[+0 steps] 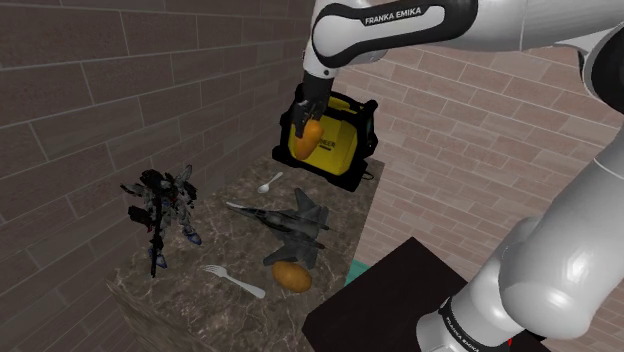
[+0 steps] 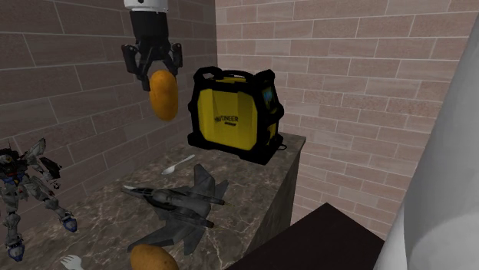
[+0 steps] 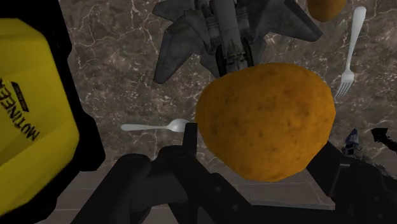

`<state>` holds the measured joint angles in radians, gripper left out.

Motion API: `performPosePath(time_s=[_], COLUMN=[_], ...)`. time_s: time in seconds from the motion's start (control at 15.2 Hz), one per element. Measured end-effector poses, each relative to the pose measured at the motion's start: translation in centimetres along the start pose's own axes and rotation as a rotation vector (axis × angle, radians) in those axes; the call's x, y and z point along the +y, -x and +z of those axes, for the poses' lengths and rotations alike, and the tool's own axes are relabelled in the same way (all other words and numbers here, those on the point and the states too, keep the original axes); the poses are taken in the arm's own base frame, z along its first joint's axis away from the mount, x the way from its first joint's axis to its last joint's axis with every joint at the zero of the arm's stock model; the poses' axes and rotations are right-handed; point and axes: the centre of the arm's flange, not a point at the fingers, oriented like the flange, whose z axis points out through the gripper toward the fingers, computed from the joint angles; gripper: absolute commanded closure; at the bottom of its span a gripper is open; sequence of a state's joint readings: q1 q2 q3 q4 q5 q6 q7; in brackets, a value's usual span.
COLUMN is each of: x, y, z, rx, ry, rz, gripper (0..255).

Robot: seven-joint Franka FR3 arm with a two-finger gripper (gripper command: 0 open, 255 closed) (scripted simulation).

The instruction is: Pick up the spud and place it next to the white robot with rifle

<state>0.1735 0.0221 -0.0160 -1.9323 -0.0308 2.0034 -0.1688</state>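
Note:
My gripper [image 1: 307, 122] is shut on a brown potato [image 1: 311, 135], holding it high above the marble counter [image 1: 222, 245] in front of the yellow case. In the second exterior view the potato [image 2: 163, 93] hangs below the gripper [image 2: 156, 67]. In the wrist view the potato [image 3: 267, 121] sits clasped between the black fingers [image 3: 189, 137]. The white and dark robot figure with a rifle [image 1: 160, 215] stands at the counter's left end, far from the gripper, and is also in the second exterior view [image 2: 23, 192]. A second potato [image 1: 291, 275] lies near the counter's front edge.
A yellow and black case [image 1: 335, 140] stands at the counter's back. A grey toy jet [image 1: 290, 225] lies mid-counter, under the held potato. A white spoon [image 1: 270, 182] lies near the case and a white fork [image 1: 232, 281] near the front. Brick walls stand behind.

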Motion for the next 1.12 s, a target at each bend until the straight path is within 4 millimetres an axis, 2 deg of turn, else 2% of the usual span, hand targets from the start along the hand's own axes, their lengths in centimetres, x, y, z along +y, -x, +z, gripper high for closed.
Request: performPosePath(time_s=[0.73,0.86,1.12], x=[-13.7,-15.1,-15.7], y=[-5.2,-5.8,-6.0], z=[-0.6,-0.3,1.6], rx=[0.000,0.000,0.000], ry=[0.000,0.000,0.000], rz=[0.000,0.001,0.002], gripper=[255,255,255])
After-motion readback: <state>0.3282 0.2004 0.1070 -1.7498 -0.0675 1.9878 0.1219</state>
